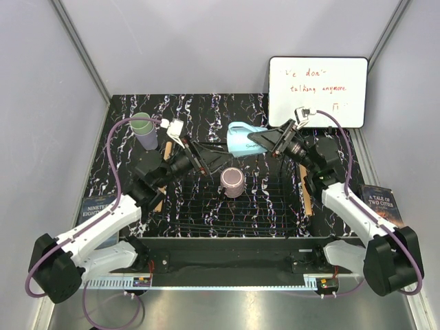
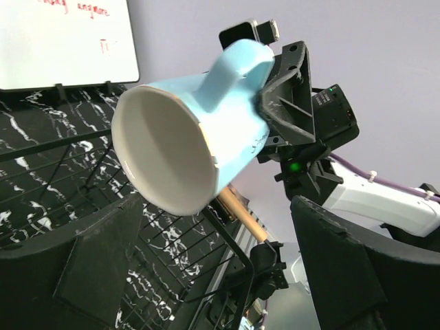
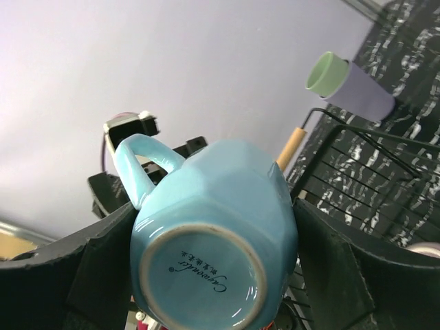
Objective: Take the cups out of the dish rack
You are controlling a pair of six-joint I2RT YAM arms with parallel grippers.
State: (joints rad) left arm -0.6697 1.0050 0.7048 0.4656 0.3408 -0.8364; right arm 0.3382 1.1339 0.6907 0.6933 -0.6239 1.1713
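- Well out to the left of the left fingers [image 1: 206,157], the pale green cup [image 1: 141,122] sits nested in the lavender cup [image 1: 148,141]. Both stand on the worktop [image 1: 124,110], outside the dish rack [image 1: 275,206].
- We see the left fingers spread wide over the rack with nothing between them.
- The mauve-brown cup [image 1: 232,182] rests on the rack's wires, mouth down. It is just nearside of the left fingertips and between the two sets of fingers.
- The light blue mug [image 1: 242,141] lies on its side, raised above the rack's far rim. Its mouth faces the left fingers and its handle is on top.
- The right fingers [image 1: 269,141] are clamped on the mug's body, one on each side.
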